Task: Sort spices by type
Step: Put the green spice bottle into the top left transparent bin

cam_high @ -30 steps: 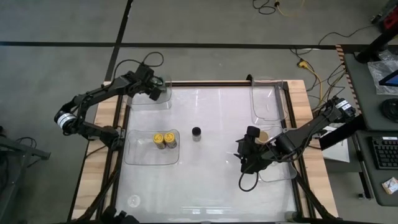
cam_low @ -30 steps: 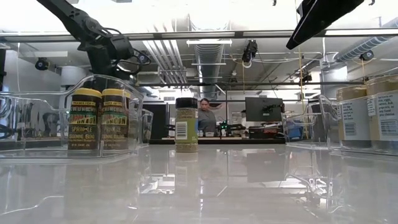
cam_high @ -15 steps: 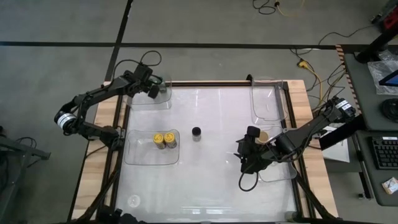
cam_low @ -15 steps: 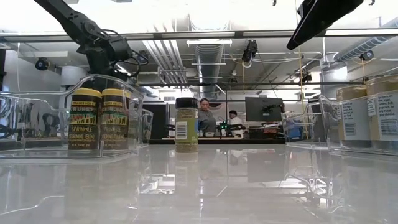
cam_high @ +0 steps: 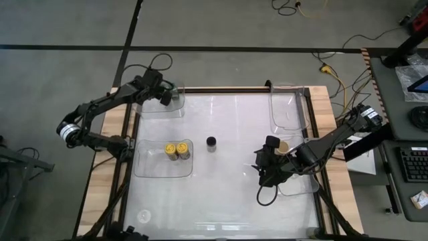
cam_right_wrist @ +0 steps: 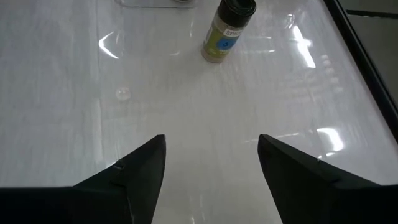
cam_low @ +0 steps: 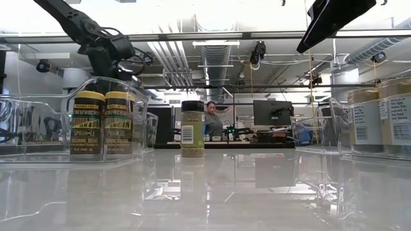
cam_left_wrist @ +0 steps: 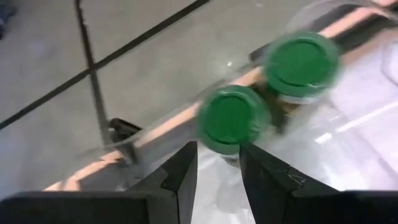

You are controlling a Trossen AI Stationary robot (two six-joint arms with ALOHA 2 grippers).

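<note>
black-lidded jar (cam_high: 211,142): upright mid-desk, light, rigid, likely slippery; grip sides below lid. right claw (cam_right_wrist: 208,165) wide open, empty; left claw (cam_left_wrist: 217,168) parted, empty.

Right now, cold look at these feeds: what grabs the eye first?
A lone black-lidded jar stands in the open middle of the table, with two yellow-lidded jars paired in a clear tray to its left. The left gripper hovers over two green-lidded jars in the tray at the far left corner. The right gripper, fingers open, faces the black-lidded jar from the right side.
</note>
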